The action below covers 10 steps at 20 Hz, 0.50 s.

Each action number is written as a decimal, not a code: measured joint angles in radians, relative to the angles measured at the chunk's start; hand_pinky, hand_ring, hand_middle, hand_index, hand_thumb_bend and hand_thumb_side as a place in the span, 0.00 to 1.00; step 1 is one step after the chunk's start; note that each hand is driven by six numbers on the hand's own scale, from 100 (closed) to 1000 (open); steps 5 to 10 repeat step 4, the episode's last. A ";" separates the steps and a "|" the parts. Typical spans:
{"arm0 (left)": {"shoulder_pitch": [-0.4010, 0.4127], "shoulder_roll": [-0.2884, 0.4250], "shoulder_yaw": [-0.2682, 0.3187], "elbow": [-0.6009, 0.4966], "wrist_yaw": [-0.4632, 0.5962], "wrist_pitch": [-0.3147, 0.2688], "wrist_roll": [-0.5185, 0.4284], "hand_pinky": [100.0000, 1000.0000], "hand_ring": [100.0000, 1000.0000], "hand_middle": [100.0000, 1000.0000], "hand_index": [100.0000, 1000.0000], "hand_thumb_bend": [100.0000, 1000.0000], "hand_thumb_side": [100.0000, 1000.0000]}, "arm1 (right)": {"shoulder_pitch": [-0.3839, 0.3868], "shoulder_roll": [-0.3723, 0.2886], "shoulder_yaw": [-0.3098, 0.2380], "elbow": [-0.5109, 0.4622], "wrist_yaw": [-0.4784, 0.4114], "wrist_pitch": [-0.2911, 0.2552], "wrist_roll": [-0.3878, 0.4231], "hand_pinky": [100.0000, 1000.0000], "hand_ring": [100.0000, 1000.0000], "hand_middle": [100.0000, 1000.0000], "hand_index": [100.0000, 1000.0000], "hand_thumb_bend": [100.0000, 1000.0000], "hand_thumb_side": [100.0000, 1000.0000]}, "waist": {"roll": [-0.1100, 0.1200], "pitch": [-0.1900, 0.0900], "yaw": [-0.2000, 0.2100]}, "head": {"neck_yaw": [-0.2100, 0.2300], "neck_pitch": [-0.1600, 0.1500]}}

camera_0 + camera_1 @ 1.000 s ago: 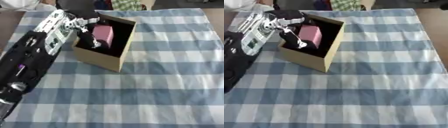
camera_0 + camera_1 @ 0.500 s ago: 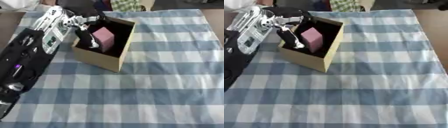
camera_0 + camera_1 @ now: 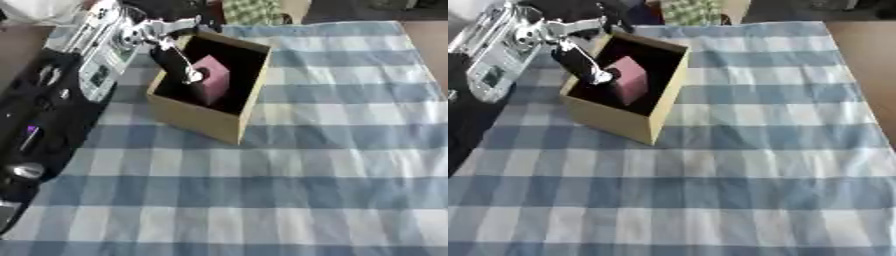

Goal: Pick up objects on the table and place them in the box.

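An open tan cardboard box point(image 3: 203, 116) stands on the blue and white checked cloth at the upper left. A pink block point(image 3: 212, 81) lies inside it, leaning against the dark inner wall. My left hand point(image 3: 171, 56) reaches over the box's left rim from my black and silver arm, its dark thumb straight and pointing down into the box right beside the pink block; it touches or nearly touches its left side without curling round it. My right hand shows in neither view.
The checked cloth point(image 3: 763, 165) covers the table to the right of and below the box. A brown table edge point(image 3: 874, 55) shows at the right. A green checked item point(image 3: 254, 11) and dark shapes lie past the far edge.
The pink block has dropped from my fingers deeper into the box. My left hand has risen a little with straightened fingers. The camera has shifted slightly.
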 measured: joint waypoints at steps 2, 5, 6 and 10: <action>0.005 0.017 0.008 -0.061 0.022 0.009 0.009 0.52 0.74 0.76 0.82 0.18 0.21 | 0.008 -0.001 -0.001 0.000 0.000 0.000 -0.002 0.76 0.57 0.55 0.76 0.00 0.75 | 0.000 -0.010 0.006 | -0.002 0.007; 0.023 0.045 0.016 -0.136 0.046 0.019 0.019 0.54 0.74 0.76 0.81 0.16 0.23 | 0.013 -0.001 -0.005 0.000 0.000 -0.001 -0.006 0.76 0.57 0.55 0.76 0.00 0.75 | 0.000 -0.018 0.013 | -0.006 0.013; 0.023 0.045 0.016 -0.136 0.046 0.019 0.019 0.54 0.74 0.76 0.81 0.16 0.23 | 0.013 -0.001 -0.005 0.000 0.000 -0.001 -0.006 0.76 0.57 0.55 0.76 0.00 0.75 | 0.000 -0.018 0.013 | -0.006 0.013; 0.023 0.045 0.016 -0.136 0.046 0.019 0.019 0.54 0.74 0.76 0.81 0.16 0.23 | 0.013 -0.001 -0.005 0.000 0.000 -0.001 -0.006 0.76 0.57 0.55 0.76 0.00 0.75 | 0.000 -0.018 0.013 | -0.006 0.013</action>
